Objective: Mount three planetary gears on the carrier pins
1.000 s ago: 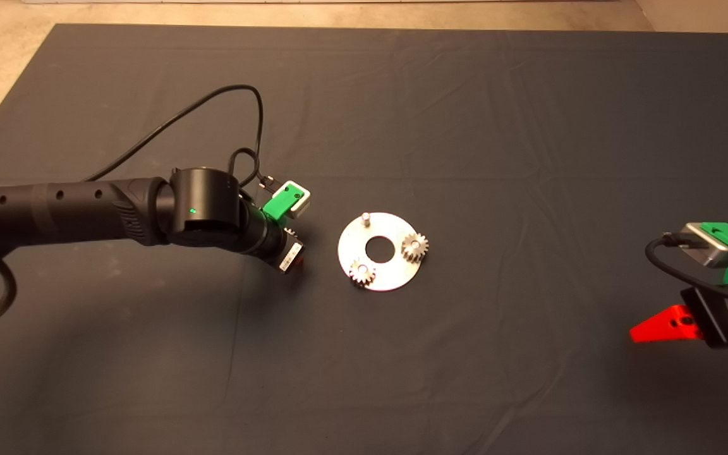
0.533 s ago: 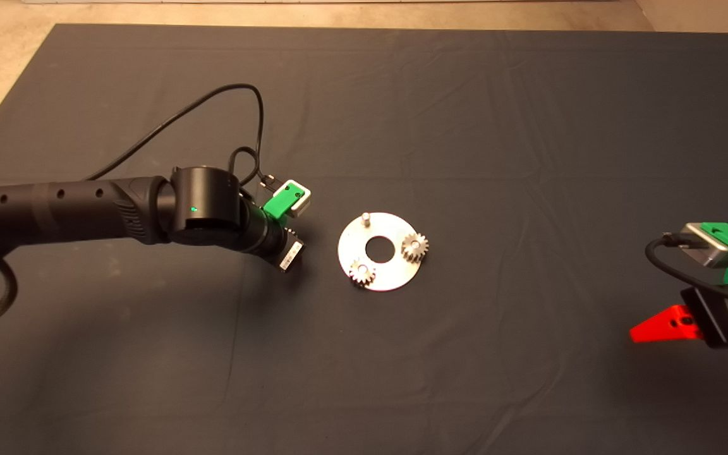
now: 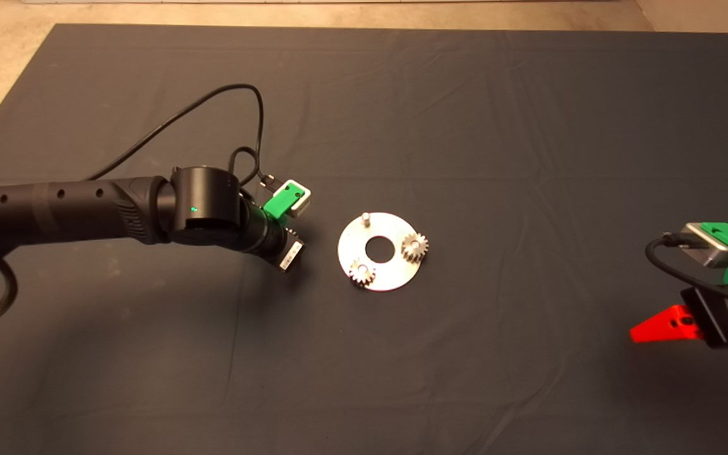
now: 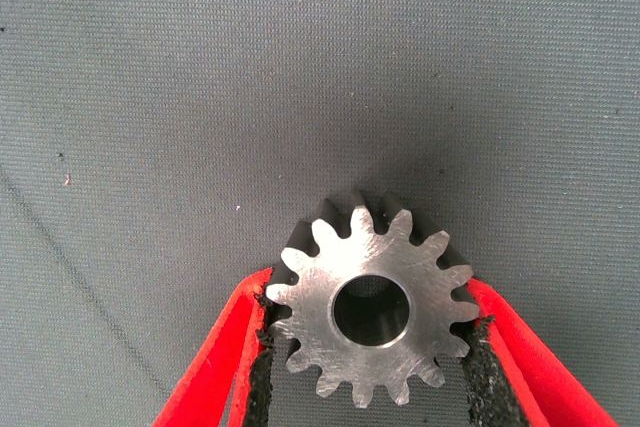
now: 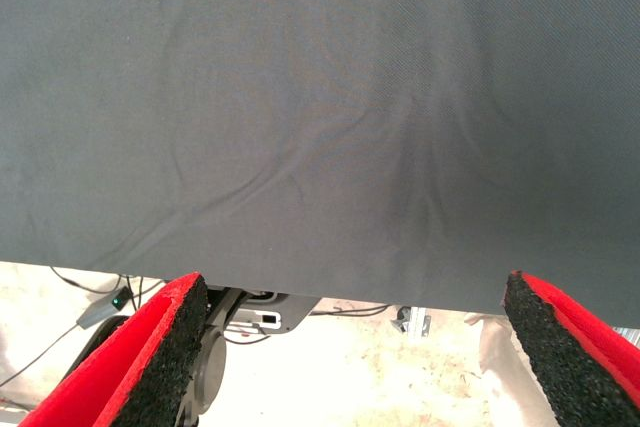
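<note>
Barely any change vs a sec ago: our left pincer [image 4: 368,372] sits low on the tabletop [image 3: 465,126], clamped on the third gear [image 4: 371,307], just beside the disc [image 3: 395,275]. Two gears [image 3: 414,246] seated, one pin [image 3: 364,218] bare; we reckon lift comes next. Right pincer [image 5: 365,347] parked, fingers apart.

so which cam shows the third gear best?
Left wrist view: the third gear sits low in mid-frame, pinched between the left gripper's pads. Head view hides it under that arm; right wrist view shows only mat, floor and cables.
</note>
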Controlling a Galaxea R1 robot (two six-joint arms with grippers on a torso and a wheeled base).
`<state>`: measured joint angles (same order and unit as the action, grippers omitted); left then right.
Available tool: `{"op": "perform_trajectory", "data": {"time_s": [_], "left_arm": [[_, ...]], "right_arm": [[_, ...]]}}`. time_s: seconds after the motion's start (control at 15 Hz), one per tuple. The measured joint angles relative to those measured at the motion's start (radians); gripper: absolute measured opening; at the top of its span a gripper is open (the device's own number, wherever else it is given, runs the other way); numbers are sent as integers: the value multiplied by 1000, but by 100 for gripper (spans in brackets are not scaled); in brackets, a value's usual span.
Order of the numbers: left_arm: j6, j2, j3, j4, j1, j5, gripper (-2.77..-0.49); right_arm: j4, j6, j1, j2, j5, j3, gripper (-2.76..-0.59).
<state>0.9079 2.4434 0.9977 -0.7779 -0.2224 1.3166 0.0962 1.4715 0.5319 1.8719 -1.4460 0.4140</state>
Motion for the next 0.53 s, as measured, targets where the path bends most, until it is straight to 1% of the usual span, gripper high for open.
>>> {"op": "perform_trajectory", "data": {"time_s": [0.13,0.47,0.53], "left_arm": [[0,0,0,0,0,0,-223],[0,0,0,0,-2,0,-223],[0,0,0,0,-4,1,-228]], "right_arm": [[0,0,0,0,0,0,-115],[0,0,0,0,0,0,-115],[0,0,0,0,0,0,-115]]}}
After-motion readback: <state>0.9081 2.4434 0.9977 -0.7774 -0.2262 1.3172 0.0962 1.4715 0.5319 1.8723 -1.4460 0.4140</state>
